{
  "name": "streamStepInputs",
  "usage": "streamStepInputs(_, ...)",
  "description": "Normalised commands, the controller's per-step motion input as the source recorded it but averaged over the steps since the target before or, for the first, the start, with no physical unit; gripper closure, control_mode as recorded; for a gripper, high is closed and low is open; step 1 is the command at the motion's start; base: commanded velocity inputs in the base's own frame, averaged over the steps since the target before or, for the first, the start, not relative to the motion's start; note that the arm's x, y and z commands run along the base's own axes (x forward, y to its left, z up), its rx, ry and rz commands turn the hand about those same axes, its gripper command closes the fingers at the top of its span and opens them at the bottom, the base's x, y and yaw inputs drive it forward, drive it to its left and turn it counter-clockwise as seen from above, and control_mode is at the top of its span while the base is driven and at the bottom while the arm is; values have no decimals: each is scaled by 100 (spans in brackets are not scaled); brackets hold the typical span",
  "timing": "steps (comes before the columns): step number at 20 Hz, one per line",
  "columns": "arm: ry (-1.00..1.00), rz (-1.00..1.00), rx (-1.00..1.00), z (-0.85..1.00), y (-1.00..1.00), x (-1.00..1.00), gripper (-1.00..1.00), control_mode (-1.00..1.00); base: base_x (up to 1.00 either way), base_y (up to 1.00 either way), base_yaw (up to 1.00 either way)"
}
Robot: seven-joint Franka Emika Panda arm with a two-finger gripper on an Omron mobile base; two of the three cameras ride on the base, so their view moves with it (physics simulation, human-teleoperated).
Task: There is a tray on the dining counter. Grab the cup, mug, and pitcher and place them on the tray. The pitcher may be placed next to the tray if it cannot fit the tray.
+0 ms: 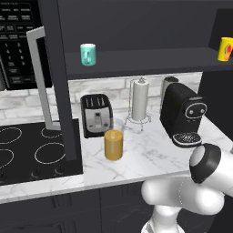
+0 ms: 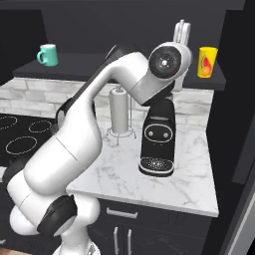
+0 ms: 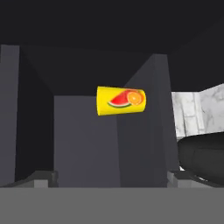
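Observation:
The yellow cup [image 3: 121,101] with a watermelon-and-orange picture stands on a dark shelf [image 2: 199,82] at the upper right [image 1: 225,49] [image 2: 207,62]. In the hand view it lies sideways because the hand is rolled. My gripper [image 3: 111,178] is open, its fingertips [image 3: 43,177] wide apart, some way short of the cup and holding nothing. The teal mug [image 1: 88,54] [image 2: 48,55] stands on the same shelf further left. The amber pitcher [image 1: 113,144] stands on the marble counter [image 1: 145,154] in front of the toaster. The tray is out of view.
On the counter stand a black toaster [image 1: 96,115], a paper-towel roll [image 1: 140,99] on a wire holder and a black coffee machine [image 1: 184,116] [image 2: 158,142] below the cup's shelf. A black stovetop [image 1: 27,150] and a microwave [image 1: 18,43] are at the left.

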Motion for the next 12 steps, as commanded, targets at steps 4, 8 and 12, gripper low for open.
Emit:
streamStepInputs(4, 1, 2, 0, 0, -28, 29, -100, -100, 0, 0, 0)
streamStepInputs(8, 0, 1, 0, 0, -25, 30, -100, -100, 0, 0, 0)
streamStepInputs(12, 0, 0, -2, 0, -12, 26, -100, -100, 0, 0, 0)
